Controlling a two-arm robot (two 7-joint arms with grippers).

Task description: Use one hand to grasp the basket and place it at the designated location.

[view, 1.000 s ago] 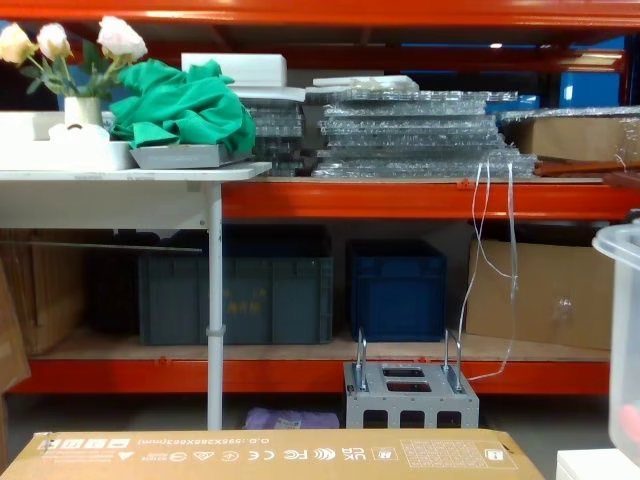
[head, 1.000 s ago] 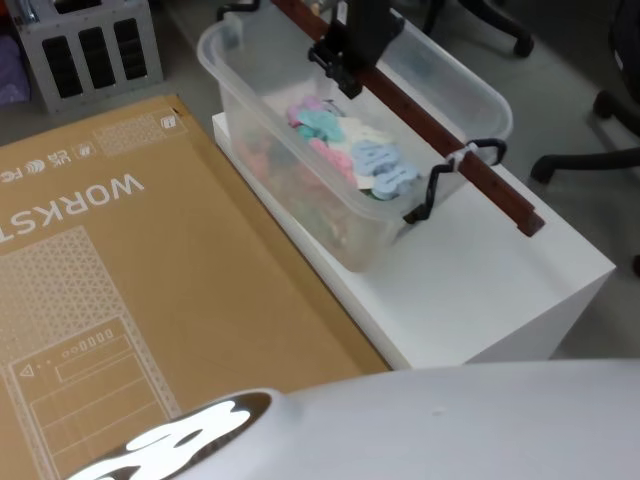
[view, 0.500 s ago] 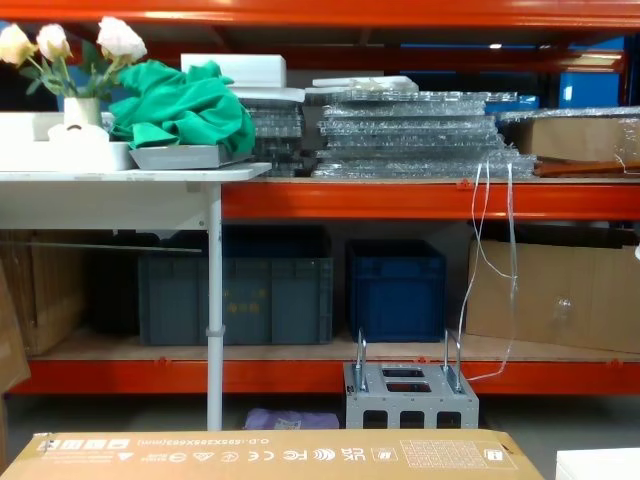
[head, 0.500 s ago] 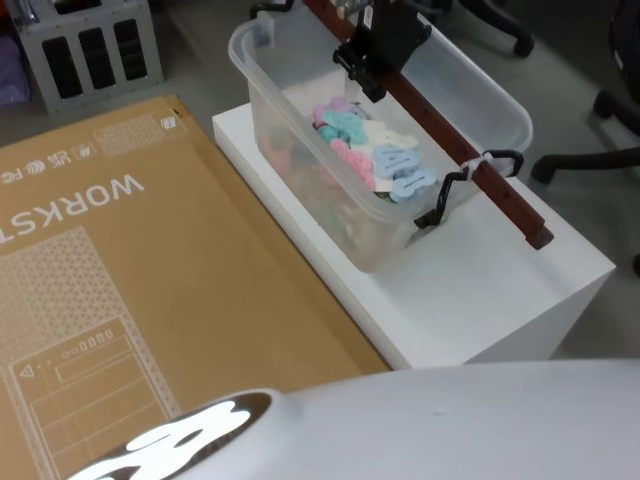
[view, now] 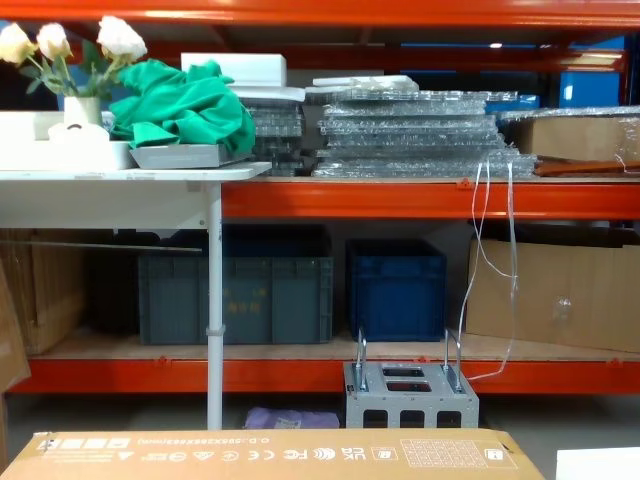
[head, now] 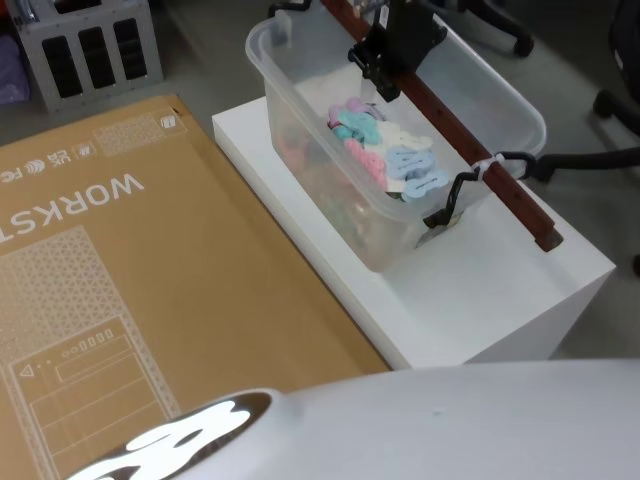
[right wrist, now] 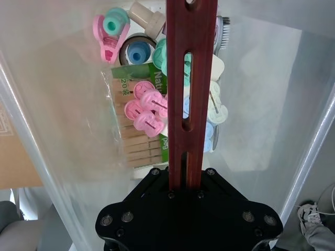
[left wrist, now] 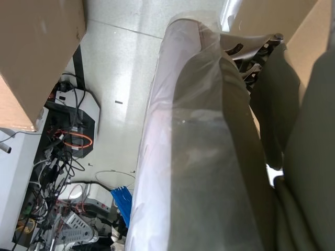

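Observation:
The basket (head: 300,90) is a translucent whitish bin holding pastel clips and pegs (head: 395,160). It is over the white stand (head: 520,290); whether its base touches I cannot tell. A thin red-brown handle bar (head: 455,130) runs along its top, fixed by black clips and a white zip tie (head: 487,165). My right gripper (head: 385,75) comes in from the far side and is shut on that bar near its middle. In the right wrist view the handle bar (right wrist: 189,78) runs straight into the right gripper (right wrist: 184,180), with the basket's contents (right wrist: 144,112) below.
A large flat cardboard box (head: 120,280) lies to the left of the stand. A grey metal perforated box (head: 85,45) stands on the floor behind it, also in the chest view (view: 410,395). Office chair legs (head: 590,155) are at the right. Orange shelving (view: 400,195) fills the background.
The right gripper has carried the basket to the right over the stand. The basket's edge has left the chest view.

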